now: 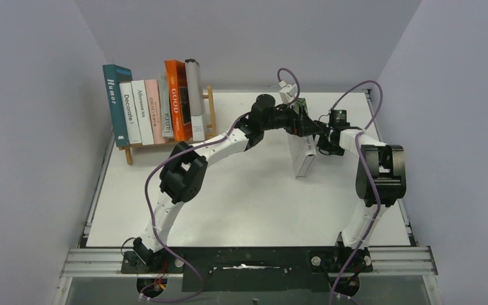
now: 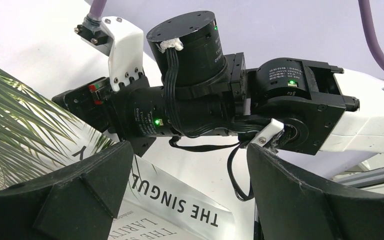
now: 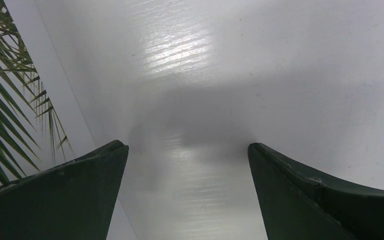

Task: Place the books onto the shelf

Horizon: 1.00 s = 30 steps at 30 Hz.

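Observation:
Several books stand in the wooden shelf (image 1: 211, 111) at the back left, among them teal "Humor" (image 1: 112, 101), white "Decorate" (image 1: 129, 113) and orange "GOOD" (image 1: 176, 98). One white palm-leaf book (image 1: 304, 159) rests on the table right of centre. In the left wrist view its "THE SINGULARITY" spine (image 2: 180, 200) runs under the left finger and into the gap of my open left gripper (image 2: 188, 150). My left gripper (image 1: 308, 130) hovers at the book's far end. My right gripper (image 1: 324, 145) is beside it, open (image 3: 187, 146) over bare table, with the book (image 3: 10, 100) just outside its left finger.
The right arm's wrist (image 2: 290, 115) sits close in front of the left gripper. Purple cables (image 1: 362, 89) loop above both arms. Grey walls enclose the white table (image 1: 241, 197) on three sides, with a metal rail (image 1: 248, 260) along the near edge.

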{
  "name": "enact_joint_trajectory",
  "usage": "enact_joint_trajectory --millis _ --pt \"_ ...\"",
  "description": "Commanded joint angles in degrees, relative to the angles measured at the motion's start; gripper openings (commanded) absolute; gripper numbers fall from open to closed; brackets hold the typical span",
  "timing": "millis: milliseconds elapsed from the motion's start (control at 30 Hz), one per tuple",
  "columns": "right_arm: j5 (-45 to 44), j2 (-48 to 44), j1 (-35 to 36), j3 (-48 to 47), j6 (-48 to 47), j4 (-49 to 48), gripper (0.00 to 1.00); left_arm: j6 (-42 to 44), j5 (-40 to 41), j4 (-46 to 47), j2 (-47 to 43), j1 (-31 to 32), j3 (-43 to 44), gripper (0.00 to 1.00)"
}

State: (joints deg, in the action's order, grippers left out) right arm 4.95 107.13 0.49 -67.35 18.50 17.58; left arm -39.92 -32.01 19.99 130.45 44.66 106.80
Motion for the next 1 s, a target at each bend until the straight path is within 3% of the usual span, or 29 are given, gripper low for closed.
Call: enact_joint_trajectory --millis 0,400,967 --pt "4.2 -3.6 -0.5 0.9 0.5 -2.3 0.98 -0.4 0.2 -4.4 2.3 0.3 1.0 0.86" --pt "4.7 -3.4 -0.9 1.3 0.8 -2.5 0.98 4.2 6.7 -9.3 -4.0 -0.5 4.0 0.86" --pt "2.1 -3.3 -1.5 1.3 1.7 -0.5 0.98 5.5 7.2 -11.3 -5.4 -1.0 4.8 0.86"
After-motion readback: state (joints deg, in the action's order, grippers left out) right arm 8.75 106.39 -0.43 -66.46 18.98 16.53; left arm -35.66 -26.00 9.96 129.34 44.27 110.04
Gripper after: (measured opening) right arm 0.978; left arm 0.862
